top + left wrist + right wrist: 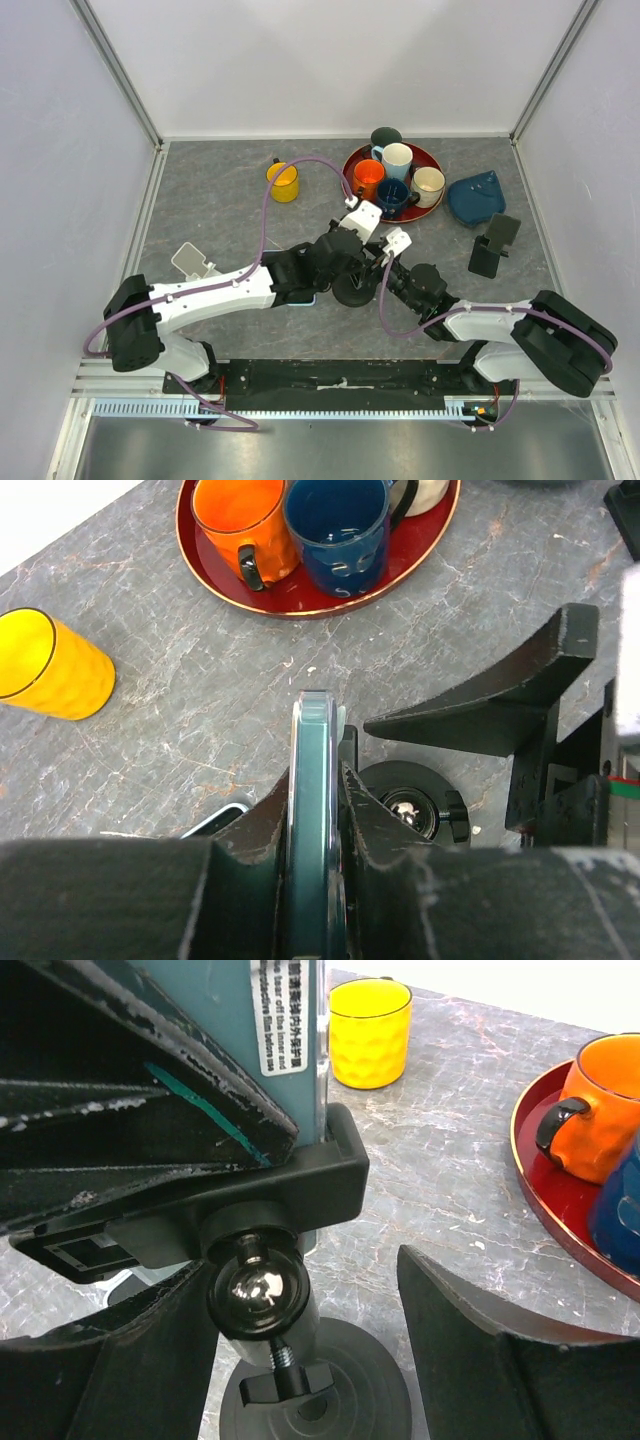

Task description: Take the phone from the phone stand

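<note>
Your left gripper is clamping the phone, not yet lifted from the phone stand; your right gripper is straddling that stand, jaws open.

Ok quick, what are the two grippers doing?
Left gripper: shut on the phone.
Right gripper: open, either side of the phone stand ball joint.

Teal phone in a clear bumper, seen edge-on, standing upright with a white printed label on its back. Seated in the black cradle of the phone stand. Beneath the cradle, a glossy ball joint on a short threaded stem and a round black base. Just toward 6 o'clock of the table's centre.
</note>
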